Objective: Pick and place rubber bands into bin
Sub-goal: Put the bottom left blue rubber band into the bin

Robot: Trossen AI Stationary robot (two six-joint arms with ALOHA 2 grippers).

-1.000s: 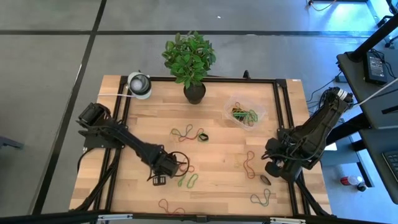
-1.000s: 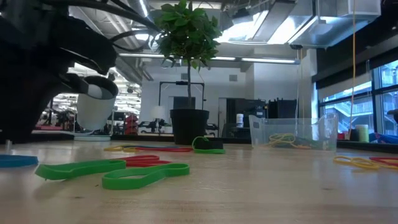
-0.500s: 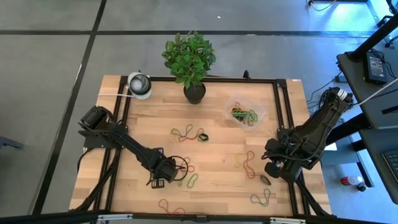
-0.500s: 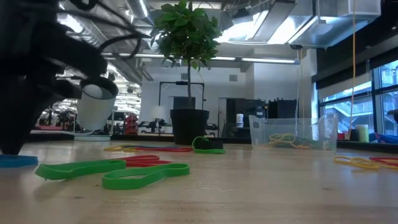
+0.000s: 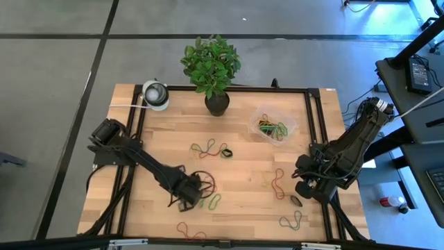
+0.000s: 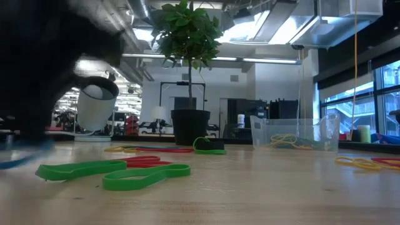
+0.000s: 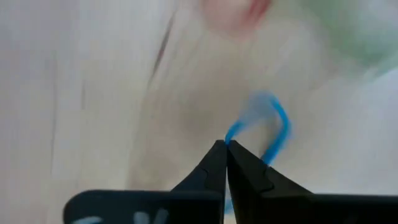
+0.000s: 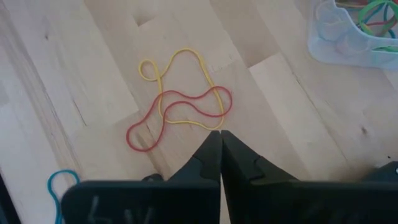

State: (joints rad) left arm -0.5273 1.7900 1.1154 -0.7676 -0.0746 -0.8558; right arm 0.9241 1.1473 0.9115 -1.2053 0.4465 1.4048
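My left gripper (image 5: 186, 203) is low over the table's near middle, shut on a blue rubber band (image 7: 273, 124). Beside it lie green bands (image 5: 211, 202) and a red one (image 5: 201, 182). More rubber bands lie loose on the wood: red and green ones (image 5: 208, 148) at the centre, a red one (image 5: 191, 230) near the front edge. The transparent bin (image 5: 272, 125) stands at the far right with several bands in it. My right gripper (image 5: 300, 196) is shut and empty at the right, over a red and a yellow band (image 8: 180, 106). My left gripper pinches the blue band at one spot of its loop (image 7: 231, 134) between its two fingertips. The rest of the loop curves out ahead of the fingers. In the low view the band is a blurred streak (image 6: 22, 156) close to the table; whether it is clear of the wood, I cannot tell.
A black plant pot (image 5: 216, 103) with a leafy plant stands at the far middle, a round white-and-grey object (image 5: 155, 94) at the far left. A teal band (image 5: 291, 222) lies near the front right. A black frame (image 5: 312, 118) runs around the table.
My left gripper has shifted a little toward the table's right and near edges, and its arm looms larger in the low view. The blue band's end, which lay still on the table, now shows as a blurred, moving streak.
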